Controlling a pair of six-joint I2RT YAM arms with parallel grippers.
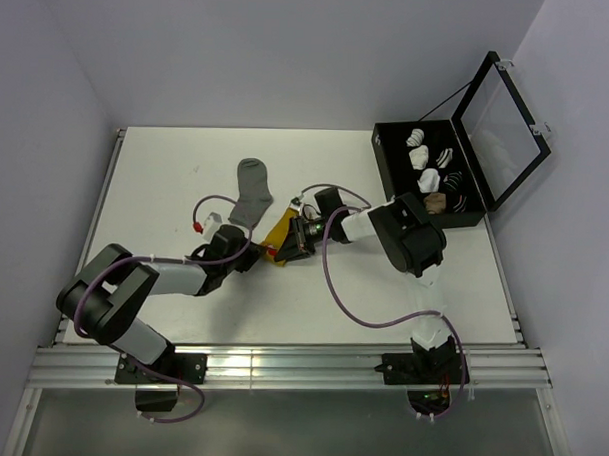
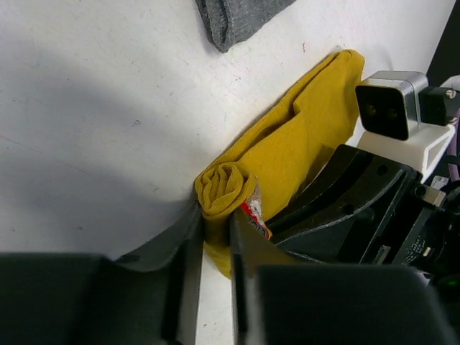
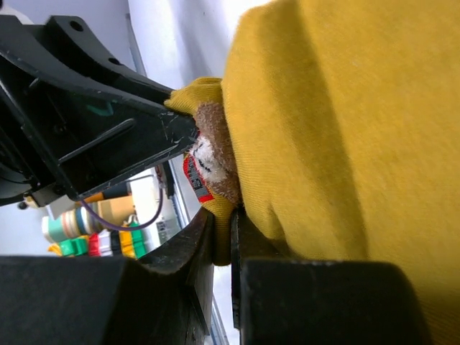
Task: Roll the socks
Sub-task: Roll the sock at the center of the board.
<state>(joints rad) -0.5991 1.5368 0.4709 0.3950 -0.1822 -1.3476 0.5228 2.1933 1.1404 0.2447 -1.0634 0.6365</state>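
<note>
The left arm [image 1: 132, 297] is rising from its base at the near edge and folding sharply at the elbow; its forearm is reaching right and a little away, low over the table; the left gripper [image 2: 213, 230] is pointing toward the other arm, its two fingers standing close together and pinching the rolled end of the mustard sock [image 2: 287, 144]. The right arm [image 1: 414, 242] is bending at a raised elbow and reaching left across the middle; its wrist is lying low and roughly level; the right gripper [image 3: 221, 226] is facing the left one tip to tip, jaws nearly closed and nipping the sock's edge; the two grippers are sitting just beside each other.
</note>
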